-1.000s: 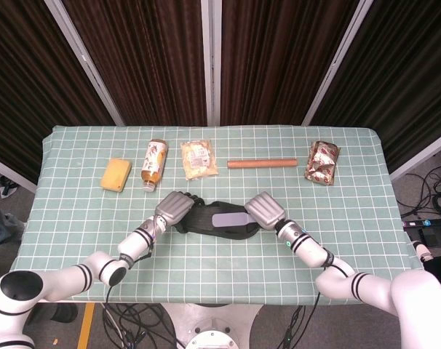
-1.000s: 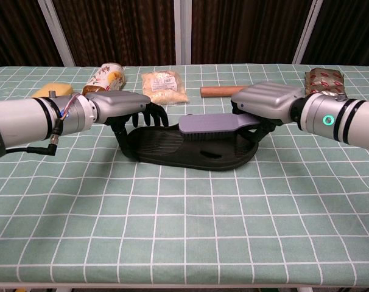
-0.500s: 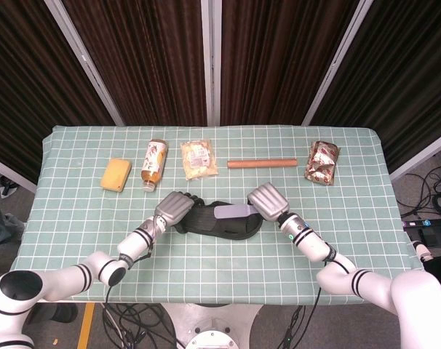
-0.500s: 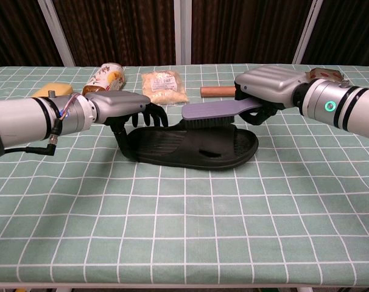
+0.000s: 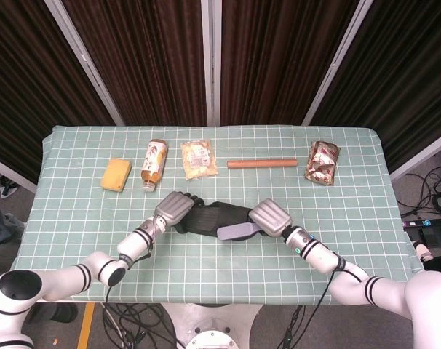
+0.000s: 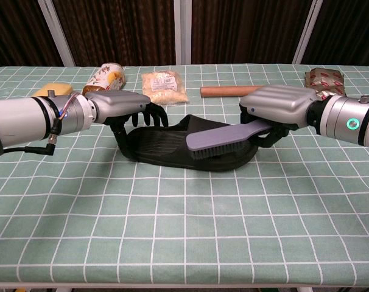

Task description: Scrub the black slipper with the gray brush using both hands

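The black slipper (image 6: 160, 146) (image 5: 209, 217) lies on the checked cloth near the table's front middle. My left hand (image 6: 119, 106) (image 5: 175, 206) grips its left end, fingers curled over the rim. My right hand (image 6: 281, 107) (image 5: 270, 217) holds the gray brush (image 6: 224, 139) (image 5: 236, 231) by its handle. The brush tilts down to the left, bristles against the slipper's near edge, toward its right half. The slipper's right end is partly hidden behind the brush and right hand in the chest view.
Along the back of the table (image 5: 75, 196) lie a yellow sponge (image 5: 116, 174), a bottle on its side (image 5: 154, 163), a snack bag (image 5: 199, 159), a brown rod (image 5: 262, 163) and a shiny foil packet (image 5: 322, 161).
My right hand lifted the brush off the sole toward the far side, then brought it down and forward onto the slipper's near edge. The left hand and slipper stayed put.
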Controlling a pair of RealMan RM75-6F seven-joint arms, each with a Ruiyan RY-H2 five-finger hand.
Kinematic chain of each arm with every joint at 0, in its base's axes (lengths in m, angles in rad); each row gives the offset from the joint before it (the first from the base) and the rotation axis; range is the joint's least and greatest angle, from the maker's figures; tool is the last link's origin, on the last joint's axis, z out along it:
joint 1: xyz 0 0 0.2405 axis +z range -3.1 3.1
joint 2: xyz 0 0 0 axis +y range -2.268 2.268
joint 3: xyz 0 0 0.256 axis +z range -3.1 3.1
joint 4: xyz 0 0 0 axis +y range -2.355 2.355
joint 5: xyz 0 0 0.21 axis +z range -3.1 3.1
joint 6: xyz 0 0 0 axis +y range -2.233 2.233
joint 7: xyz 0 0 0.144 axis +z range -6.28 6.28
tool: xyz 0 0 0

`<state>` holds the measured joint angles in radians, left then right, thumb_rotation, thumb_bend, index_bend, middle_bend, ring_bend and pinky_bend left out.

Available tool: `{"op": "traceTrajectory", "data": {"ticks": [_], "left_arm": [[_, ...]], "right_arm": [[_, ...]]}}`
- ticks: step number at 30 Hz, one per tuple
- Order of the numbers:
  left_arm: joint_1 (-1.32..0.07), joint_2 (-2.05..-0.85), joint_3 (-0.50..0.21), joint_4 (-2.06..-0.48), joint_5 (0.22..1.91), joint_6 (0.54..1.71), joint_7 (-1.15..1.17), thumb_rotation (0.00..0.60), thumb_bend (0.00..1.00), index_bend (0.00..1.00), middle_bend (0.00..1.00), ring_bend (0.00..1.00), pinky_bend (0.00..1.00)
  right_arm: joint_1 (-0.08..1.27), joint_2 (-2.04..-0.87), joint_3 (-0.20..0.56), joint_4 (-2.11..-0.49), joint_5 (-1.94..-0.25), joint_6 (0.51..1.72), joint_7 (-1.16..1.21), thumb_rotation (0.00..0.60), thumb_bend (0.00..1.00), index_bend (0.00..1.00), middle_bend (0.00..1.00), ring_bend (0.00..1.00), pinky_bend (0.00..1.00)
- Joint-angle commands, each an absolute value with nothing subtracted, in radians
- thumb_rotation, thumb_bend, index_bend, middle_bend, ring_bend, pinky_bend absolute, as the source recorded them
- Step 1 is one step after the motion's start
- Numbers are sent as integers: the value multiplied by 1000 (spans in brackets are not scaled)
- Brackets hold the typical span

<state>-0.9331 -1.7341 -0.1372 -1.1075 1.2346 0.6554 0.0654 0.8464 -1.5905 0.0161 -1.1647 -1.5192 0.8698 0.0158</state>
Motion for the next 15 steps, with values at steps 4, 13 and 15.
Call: {"op": "traceTrajectory", "data": {"ticks": [4,13,15], "left_arm": [[-935,-1732,-136,-1110,1231,654,72,600,110,379,400,303,361],[-934,-1730,-134,-1112,1226,653,76,600,110,378,400,303,360],[-934,-1729,-134,-1110,1226,654,75,600,110,378,400,303,361]], "right_arm": [[877,-1680,105,-1034,-1436,845,-49,600,629,1000,1000,974,1000],[879,-1712,57,-987,-1451,791,-59,600,629,1000,1000,974,1000],[867,-1688,34,-1015,-1474,799,-31,600,630,1000,1000,974,1000]]}}
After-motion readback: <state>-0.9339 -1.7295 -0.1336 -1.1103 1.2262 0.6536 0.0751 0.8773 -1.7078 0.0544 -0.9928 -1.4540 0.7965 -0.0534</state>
